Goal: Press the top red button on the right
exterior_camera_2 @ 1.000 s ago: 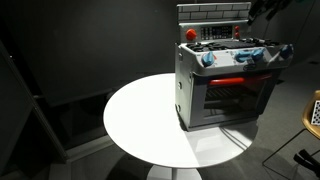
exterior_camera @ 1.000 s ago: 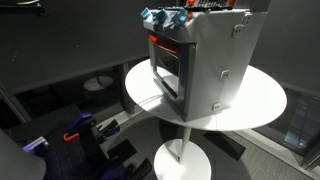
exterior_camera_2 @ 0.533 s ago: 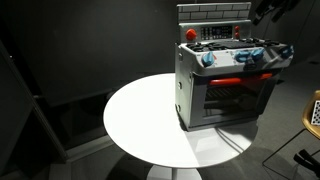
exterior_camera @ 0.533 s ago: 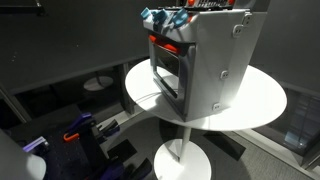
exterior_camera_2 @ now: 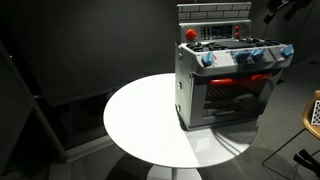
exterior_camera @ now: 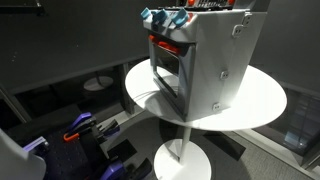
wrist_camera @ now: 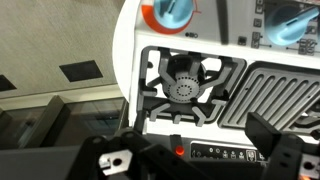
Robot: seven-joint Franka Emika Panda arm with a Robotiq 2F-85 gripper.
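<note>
A grey toy stove (exterior_camera_2: 228,85) with blue knobs stands on a round white table (exterior_camera_2: 130,125); both also show in an exterior view, the stove (exterior_camera: 205,60) and the table (exterior_camera: 262,108). A round red button (exterior_camera_2: 190,33) sits on its top corner. In the wrist view I look down on the stove top: a burner (wrist_camera: 183,88), a ribbed grill (wrist_camera: 282,95) and a small lit red button (wrist_camera: 180,151) on the dark control strip. My gripper (wrist_camera: 195,160) is open and empty, above the strip, fingers either side. My arm (exterior_camera_2: 284,9) is at the frame's top corner.
Two blue knobs (wrist_camera: 175,12) line the stove's front edge in the wrist view. The floor around the table holds a table base (exterior_camera: 182,160) and blue-purple equipment (exterior_camera: 85,130). A stool (exterior_camera_2: 313,110) stands beside the table.
My arm has drawn back from over the stove's top toward the frame's upper right corner in an exterior view. The stove has not moved.
</note>
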